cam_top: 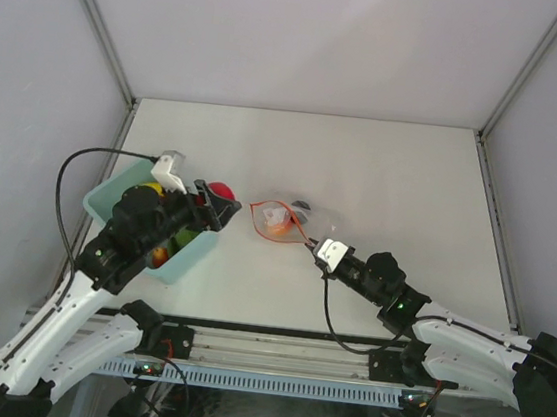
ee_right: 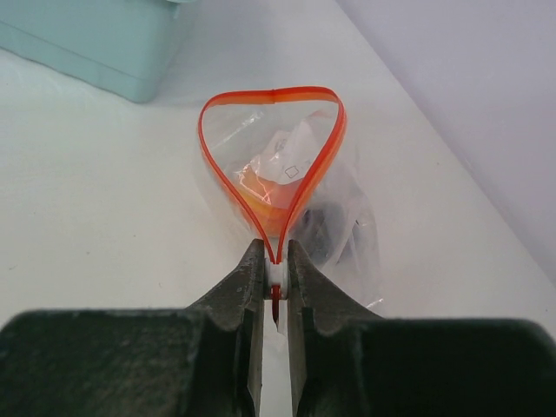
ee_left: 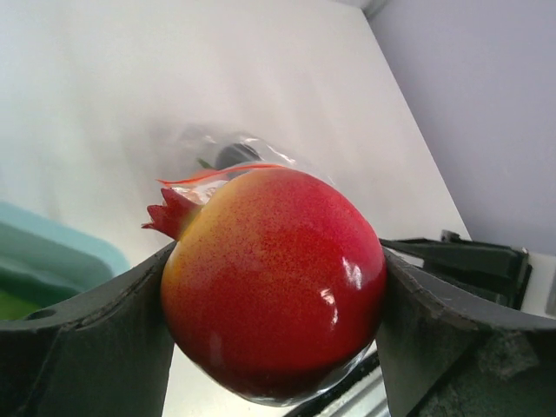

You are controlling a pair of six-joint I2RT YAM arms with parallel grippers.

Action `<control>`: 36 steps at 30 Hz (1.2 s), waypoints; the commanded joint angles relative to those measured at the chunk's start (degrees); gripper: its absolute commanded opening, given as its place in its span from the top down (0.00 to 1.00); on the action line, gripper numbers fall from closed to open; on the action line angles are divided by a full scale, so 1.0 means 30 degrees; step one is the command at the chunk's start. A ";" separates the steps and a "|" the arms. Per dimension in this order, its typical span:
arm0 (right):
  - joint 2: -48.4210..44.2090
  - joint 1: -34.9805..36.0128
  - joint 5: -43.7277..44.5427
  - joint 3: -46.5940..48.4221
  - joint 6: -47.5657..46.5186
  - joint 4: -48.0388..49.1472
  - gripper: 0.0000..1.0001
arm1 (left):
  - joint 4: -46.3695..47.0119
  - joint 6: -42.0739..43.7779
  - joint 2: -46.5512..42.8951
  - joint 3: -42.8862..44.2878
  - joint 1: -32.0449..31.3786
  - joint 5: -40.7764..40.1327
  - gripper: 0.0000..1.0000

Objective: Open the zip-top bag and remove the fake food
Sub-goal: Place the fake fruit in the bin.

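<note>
The left arm reaches over the light blue bin (cam_top: 108, 204), left gripper (cam_top: 215, 204) grasping a red fruit (ee_left: 274, 278). The right arm stretches low across the white bench (cam_top: 392, 181), right gripper (ee_right: 275, 291) clenched on the white slider (ee_right: 276, 276) of the zip-top bag (ee_right: 261, 165). The bag lies mid-bench, mouth gaping, with an orange piece (ee_right: 256, 191) and perhaps a dark one inside. Pale grey walls surround the bench.

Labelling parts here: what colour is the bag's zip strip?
The zip strip is red-orange, clearest in the right wrist view.
</note>
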 commanded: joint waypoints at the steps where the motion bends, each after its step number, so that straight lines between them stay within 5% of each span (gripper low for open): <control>1: -0.0082 -0.0105 0.0261 0.0551 0.0657 0.0717 1.00 | -0.1561 -0.0505 -0.1119 -0.0335 0.0360 -0.3942 1.00; 17: -0.0285 -0.0761 -0.0580 0.0574 0.1046 0.0272 1.00 | -0.6303 -0.1152 -0.1128 0.0837 0.2201 -1.0210 1.00; 29: -0.0220 -0.0796 -0.0676 0.0569 0.1144 0.0104 1.00 | -0.5611 -0.0036 -0.0594 -0.0306 0.6316 -0.8788 1.00; 30: -0.0215 -0.0791 -0.0691 0.0565 0.1159 0.0108 1.00 | -0.5371 0.0170 -0.0442 -0.0446 0.6704 -0.8441 0.46; 31: -0.0203 -0.0805 -0.0704 0.0546 0.1157 0.0127 1.00 | -0.5333 0.0192 -0.0266 -0.0515 0.7104 -0.8211 0.07; 32: -0.0161 -0.0800 -0.0721 0.0554 0.1153 0.0129 1.00 | -0.5182 0.0286 -0.0097 -0.0611 0.7473 -0.7882 0.00; 36: -0.0084 -0.0836 -0.0765 0.0574 0.1195 0.0130 1.00 | -0.4560 0.0454 0.0366 -0.0979 0.8406 -0.7541 0.00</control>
